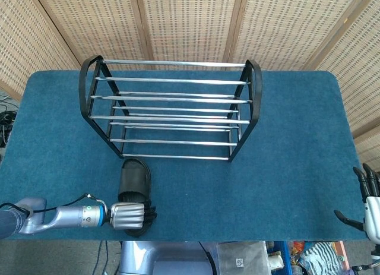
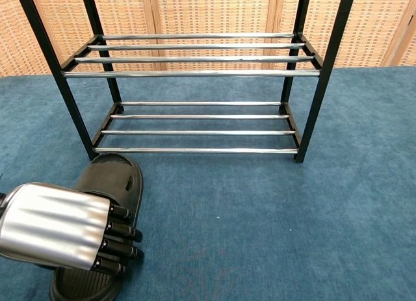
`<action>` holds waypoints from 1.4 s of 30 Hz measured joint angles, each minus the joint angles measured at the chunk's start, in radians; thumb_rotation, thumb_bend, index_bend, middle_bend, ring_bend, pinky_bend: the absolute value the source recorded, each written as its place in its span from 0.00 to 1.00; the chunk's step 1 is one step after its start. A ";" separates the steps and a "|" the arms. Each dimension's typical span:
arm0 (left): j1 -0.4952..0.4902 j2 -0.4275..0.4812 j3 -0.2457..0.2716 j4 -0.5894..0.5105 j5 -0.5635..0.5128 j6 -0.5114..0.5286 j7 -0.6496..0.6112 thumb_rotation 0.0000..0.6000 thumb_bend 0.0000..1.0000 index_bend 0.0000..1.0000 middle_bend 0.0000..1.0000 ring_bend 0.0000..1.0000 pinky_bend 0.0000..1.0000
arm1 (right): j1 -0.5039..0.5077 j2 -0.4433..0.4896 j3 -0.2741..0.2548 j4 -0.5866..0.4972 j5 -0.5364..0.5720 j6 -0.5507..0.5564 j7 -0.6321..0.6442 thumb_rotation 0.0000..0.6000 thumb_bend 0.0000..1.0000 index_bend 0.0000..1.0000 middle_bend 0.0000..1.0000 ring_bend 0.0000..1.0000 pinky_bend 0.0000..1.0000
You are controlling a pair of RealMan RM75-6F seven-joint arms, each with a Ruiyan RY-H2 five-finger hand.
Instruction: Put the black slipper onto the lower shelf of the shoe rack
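Slipper [image 2: 107, 184], black, lies flat on the blue surface [image 1: 297, 138] with its heel end under my left robot hand [image 2: 62, 226]. I've curled the fingers [image 2: 120, 239] over its near half; whether they truly grip it I can't tell. Beyond the hand stands the shoe rack [image 2: 195, 93], its lower shelf [image 2: 198, 132] open toward me. My right robot hand [image 1: 369, 201] idles, fingers spread, far off at the surface's edge.

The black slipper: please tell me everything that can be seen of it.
The black slipper is an open-toe slide with a wide strap and a ribbed footbed, and it looks like rubber or foam. It lies sole down on the blue table cover, just in front of the shoe rack's left end, not on any shelf. The left hand curls its fingers over its near end.
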 measured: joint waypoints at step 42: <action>-0.020 0.071 0.001 -0.078 0.076 0.128 0.268 1.00 0.13 0.63 0.52 0.45 0.42 | -0.010 0.011 -0.009 -0.002 -0.022 0.015 0.024 1.00 0.00 0.00 0.00 0.00 0.00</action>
